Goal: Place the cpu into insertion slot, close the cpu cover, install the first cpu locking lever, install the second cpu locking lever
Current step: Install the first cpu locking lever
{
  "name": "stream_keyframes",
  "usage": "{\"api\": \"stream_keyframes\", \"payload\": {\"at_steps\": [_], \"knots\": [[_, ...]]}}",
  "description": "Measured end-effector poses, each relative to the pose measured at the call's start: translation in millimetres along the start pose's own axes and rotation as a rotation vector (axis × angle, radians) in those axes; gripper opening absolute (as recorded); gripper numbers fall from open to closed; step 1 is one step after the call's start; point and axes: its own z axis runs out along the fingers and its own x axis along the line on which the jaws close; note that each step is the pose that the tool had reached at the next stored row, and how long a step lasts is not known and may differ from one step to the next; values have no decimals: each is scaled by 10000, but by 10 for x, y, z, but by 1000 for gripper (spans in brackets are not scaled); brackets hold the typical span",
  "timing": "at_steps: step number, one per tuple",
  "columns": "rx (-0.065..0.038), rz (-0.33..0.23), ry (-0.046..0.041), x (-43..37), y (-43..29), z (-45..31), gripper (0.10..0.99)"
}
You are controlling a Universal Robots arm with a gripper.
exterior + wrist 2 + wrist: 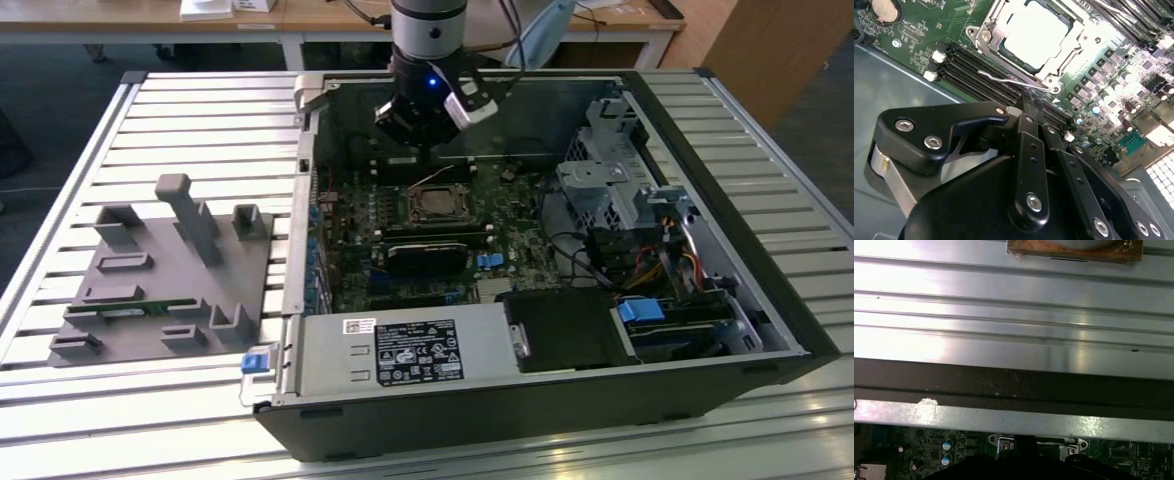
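Note:
In the second wrist view the cpu point(1036, 32) lies with its silvery top up in the insertion slot point(434, 206) on the green motherboard. Around it, the cpu cover point(1066, 62) lies flat as a silver frame. From one end of the socket's near edge a thin wire locking lever point(1004, 80) stands up and out over the memory slots; it is not latched. My gripper point(1026, 102) hangs just above that edge, shut, its black fingers meeting with nothing visible between them. In the exterior view the gripper point(424, 135) is inside the open case, just behind the socket.
The open computer case point(747, 300) lies on a slatted metal table. Black memory slots point(979, 75) run beside the socket. A long black module point(430, 250), the power supply point(400, 350) and a drive cage point(614, 180) surround it. A grey fixture block point(160, 270) stands at the exterior view's left.

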Motion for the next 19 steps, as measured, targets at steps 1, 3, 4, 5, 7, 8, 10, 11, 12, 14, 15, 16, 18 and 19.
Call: {"api": "stream_keyframes", "payload": {"at_steps": [1,3,4,5,7,8,10,11,12,14,15,16,18,19], "knots": [[0,0,0,0,0,2,106],[-2,0,-2,0,0,8,106],[-2,0,-2,0,0,12,106],[-2,0,-2,0,-1,16,106],[-2,0,-2,1,-1,27,106],[-3,0,-2,1,-2,35,106],[-2,-9,0,-1,-1,53,106],[-3,-27,0,-1,-1,64,106],[-1,-63,2,-2,0,76,106],[-2,-103,6,-18,8,96,106],[-3,-103,5,-35,10,106,106],[-3,-103,5,-44,10,115,106],[-3,-103,6,-64,14,129,106],[-1,-103,6,-72,15,135,106]]}}
